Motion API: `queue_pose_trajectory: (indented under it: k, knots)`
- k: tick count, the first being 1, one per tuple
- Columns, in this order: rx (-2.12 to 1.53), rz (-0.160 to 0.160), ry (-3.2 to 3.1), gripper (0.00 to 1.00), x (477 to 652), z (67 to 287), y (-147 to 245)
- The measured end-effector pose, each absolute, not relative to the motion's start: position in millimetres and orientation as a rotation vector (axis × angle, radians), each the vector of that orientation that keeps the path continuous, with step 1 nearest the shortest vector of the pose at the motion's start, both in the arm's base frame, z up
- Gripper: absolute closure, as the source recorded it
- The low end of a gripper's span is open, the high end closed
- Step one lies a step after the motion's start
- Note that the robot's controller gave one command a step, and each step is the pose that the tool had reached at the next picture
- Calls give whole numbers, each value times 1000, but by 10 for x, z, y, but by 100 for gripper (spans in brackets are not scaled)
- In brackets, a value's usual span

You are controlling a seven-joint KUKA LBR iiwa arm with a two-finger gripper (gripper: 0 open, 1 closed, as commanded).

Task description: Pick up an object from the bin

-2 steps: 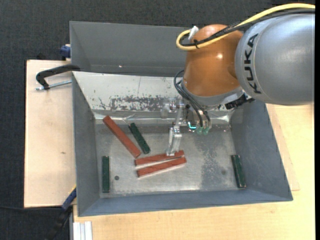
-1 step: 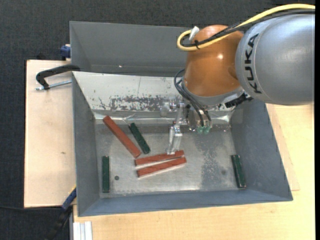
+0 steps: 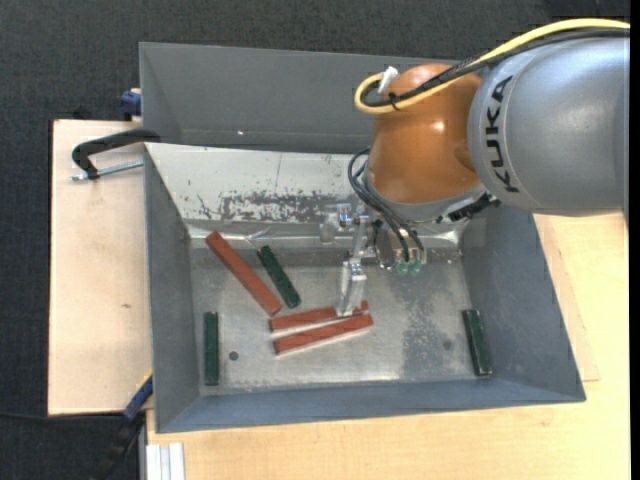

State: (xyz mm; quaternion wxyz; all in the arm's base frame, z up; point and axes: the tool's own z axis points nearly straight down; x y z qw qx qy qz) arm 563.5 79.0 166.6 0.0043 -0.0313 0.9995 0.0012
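Green bar (image 3: 210, 346) far left of the jaws; slanted red-brown bar (image 3: 243, 271) and dark green bar (image 3: 279, 275) nearer left. Paired red-brown bars (image 3: 310, 320) right beneath gripper (image 3: 353, 303), at their right ends. Last green bar (image 3: 477, 341) well right. Jaw state: cannot tell.

The bin (image 3: 165, 268) is grey sheet metal, matt on its walls, its 12 o'clock wall scuffed and speckled. The red-brown bars (image 3: 320, 330) and dark green bars (image 3: 211, 348) look matt. The hand (image 3: 352, 303) is bare, glinting metal.
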Motion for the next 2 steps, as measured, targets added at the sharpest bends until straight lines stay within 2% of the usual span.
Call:
queue_pose_trajectory:
  k: [1,2]
  knots:
    - [-391,2,3118,0,5604,1456,681]
    - [-582,0,3080,0,5572,1139,566]
